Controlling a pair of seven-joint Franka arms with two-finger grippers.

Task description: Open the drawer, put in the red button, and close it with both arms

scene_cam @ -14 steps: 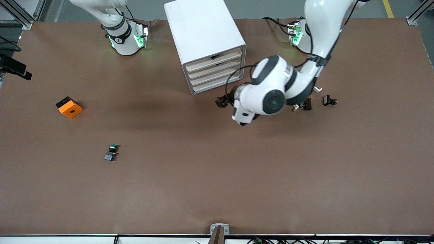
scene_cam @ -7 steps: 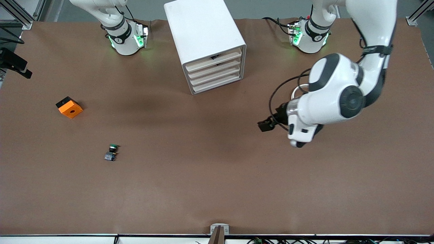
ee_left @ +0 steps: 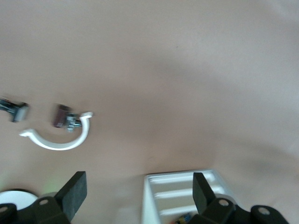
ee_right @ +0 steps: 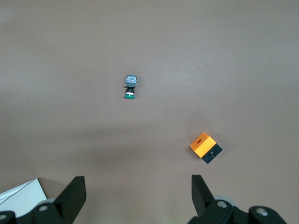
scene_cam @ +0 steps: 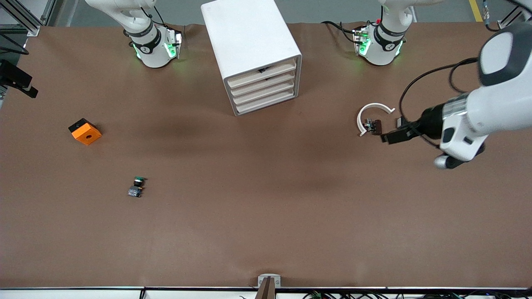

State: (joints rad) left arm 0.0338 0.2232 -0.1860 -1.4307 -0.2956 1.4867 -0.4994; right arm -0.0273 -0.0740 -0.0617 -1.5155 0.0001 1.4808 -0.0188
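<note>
Still-shut drawer, long axis level

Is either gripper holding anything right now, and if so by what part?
Nothing is held. The left gripper is open over the table near the white ring; the right gripper is open too, high up at the far left of the front view.

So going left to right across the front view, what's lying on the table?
Orange block → green-capped button → white cabinet → white curved clip with a small dark part inside it → left gripper, open.
</note>
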